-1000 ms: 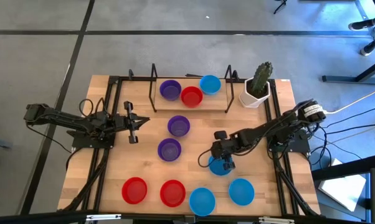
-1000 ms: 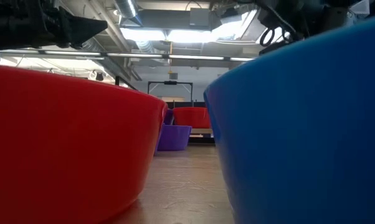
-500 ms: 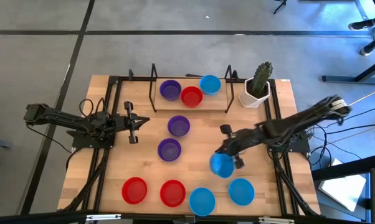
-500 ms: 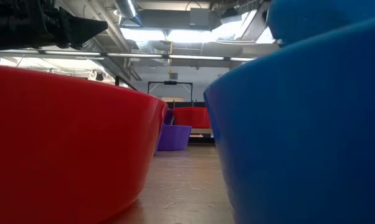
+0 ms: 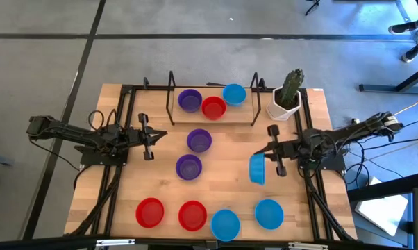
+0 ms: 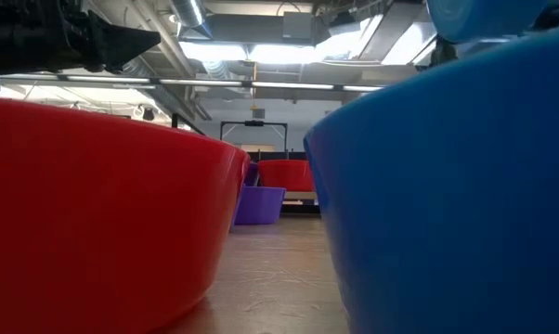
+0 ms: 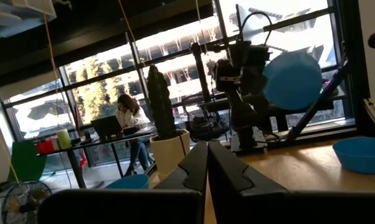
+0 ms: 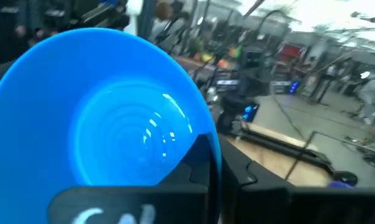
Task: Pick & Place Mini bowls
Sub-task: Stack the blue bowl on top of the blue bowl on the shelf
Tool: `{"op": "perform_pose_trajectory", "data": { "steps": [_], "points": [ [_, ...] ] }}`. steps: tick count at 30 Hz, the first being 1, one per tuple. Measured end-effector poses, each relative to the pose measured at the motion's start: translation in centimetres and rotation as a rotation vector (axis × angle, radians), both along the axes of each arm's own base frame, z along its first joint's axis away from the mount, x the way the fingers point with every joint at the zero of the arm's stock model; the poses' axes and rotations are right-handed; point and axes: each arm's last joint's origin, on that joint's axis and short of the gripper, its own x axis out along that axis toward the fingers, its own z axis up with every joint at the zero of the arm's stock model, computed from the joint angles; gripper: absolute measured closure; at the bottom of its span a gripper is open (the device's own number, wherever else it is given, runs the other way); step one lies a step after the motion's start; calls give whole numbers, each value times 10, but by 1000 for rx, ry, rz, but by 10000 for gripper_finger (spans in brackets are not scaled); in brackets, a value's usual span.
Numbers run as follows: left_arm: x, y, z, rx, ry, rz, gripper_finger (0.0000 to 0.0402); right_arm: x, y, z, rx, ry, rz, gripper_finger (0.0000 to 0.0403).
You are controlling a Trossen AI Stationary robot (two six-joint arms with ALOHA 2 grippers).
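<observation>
Cactus pot (image 5: 287, 103) beside right claw (image 5: 267, 161)

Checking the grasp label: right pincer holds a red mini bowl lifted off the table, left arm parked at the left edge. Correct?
Not quite: the bowl is blue, not red. The high view shows the right pincer shut on a blue mini bowl, tipped on edge above the table. The left pincer waits at the left side.

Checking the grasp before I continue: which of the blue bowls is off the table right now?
The blue bowl pinched by its rim in the right gripper, tipped on edge over the table's right half. The other blue ones sit flat: two at the front edge, one on the back rack.
</observation>
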Motion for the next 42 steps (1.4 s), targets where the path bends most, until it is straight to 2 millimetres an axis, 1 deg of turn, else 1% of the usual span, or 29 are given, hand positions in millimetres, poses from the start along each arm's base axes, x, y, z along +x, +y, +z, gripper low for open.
{"op": "perform_pose_trajectory", "data": {
  "steps": [2, 6, 9, 12, 19, 27, 42],
  "points": [
    [0, 0, 0, 0, 0, 0, 394, -7, -5, -4, 43, -13, -12, 397],
    [0, 0, 0, 0, 0, 0, 397, -18, -9, -11, 91, -30, 36, 397],
    [0, 0, 0, 0, 0, 0, 396, -27, -12, -11, 90, -78, 25, 397],
    [0, 0, 0, 0, 0, 0, 394, -34, -16, -18, 97, -102, -19, 397],
    [0, 0, 0, 0, 0, 0, 398, -45, -20, -21, 102, -111, -51, 397],
    [0, 0, 0, 15, 3, 4, 392, -52, -22, -24, 117, -87, -35, 397],
    [0, 0, 0, 15, 3, 4, 394, -52, -22, -26, 122, -63, -35, 393]
  ]
}}
